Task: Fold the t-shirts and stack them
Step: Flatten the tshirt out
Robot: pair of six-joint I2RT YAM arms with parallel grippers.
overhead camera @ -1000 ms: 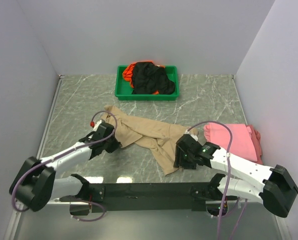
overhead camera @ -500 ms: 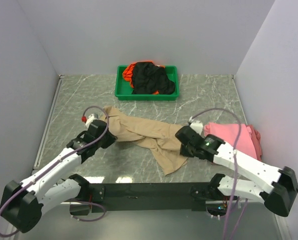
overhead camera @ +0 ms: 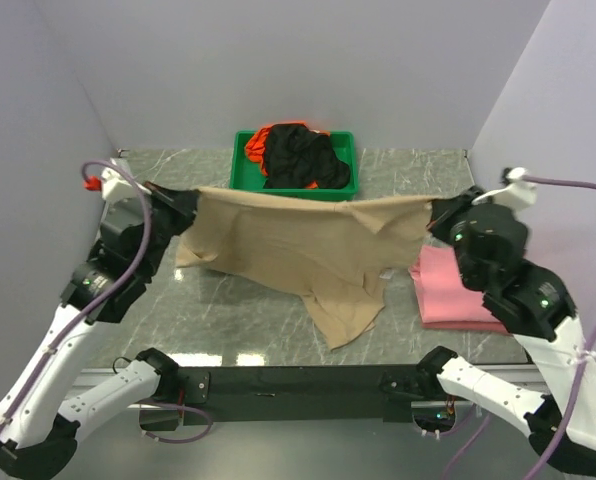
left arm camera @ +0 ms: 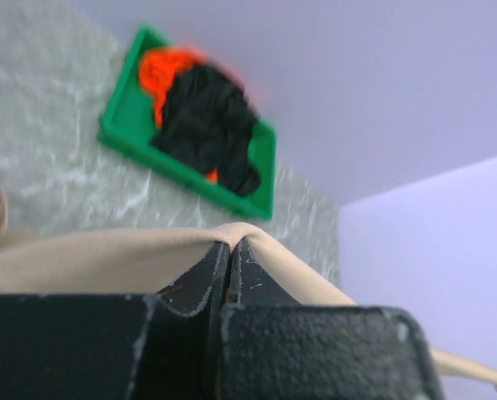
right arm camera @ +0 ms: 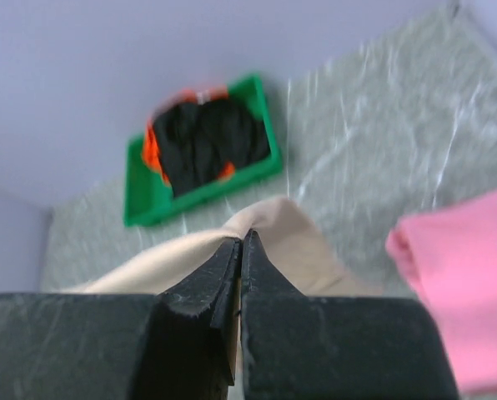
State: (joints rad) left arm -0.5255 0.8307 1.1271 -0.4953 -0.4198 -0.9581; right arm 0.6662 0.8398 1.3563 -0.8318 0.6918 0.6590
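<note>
The tan t-shirt (overhead camera: pixel 298 250) hangs stretched in the air between both arms, its lower part drooping toward the table. My left gripper (overhead camera: pixel 186 203) is shut on its left top corner; the cloth (left arm camera: pixel 107 254) wraps over the closed fingertips (left arm camera: pixel 229 243). On the right, my right gripper (overhead camera: pixel 433 213) is shut on the other top corner, tan cloth (right arm camera: pixel 290 229) bulging past its tips (right arm camera: pixel 242 239). A folded pink t-shirt (overhead camera: pixel 458 290) lies on the table at the right, under the right arm. Black and orange t-shirts (overhead camera: pixel 298 155) lie heaped in the green tray (overhead camera: pixel 240 180).
The green tray (left arm camera: pixel 123 137) stands at the back centre against the wall. Side walls close in the marble table (overhead camera: pixel 158 300) left and right. The black base rail (overhead camera: pixel 298 380) of the arms runs along the near edge.
Both arms have risen and spread apart, lifting the tan t-shirt off the table and pulling its top edge taut. The right gripper closed on the cloth during the last second.
</note>
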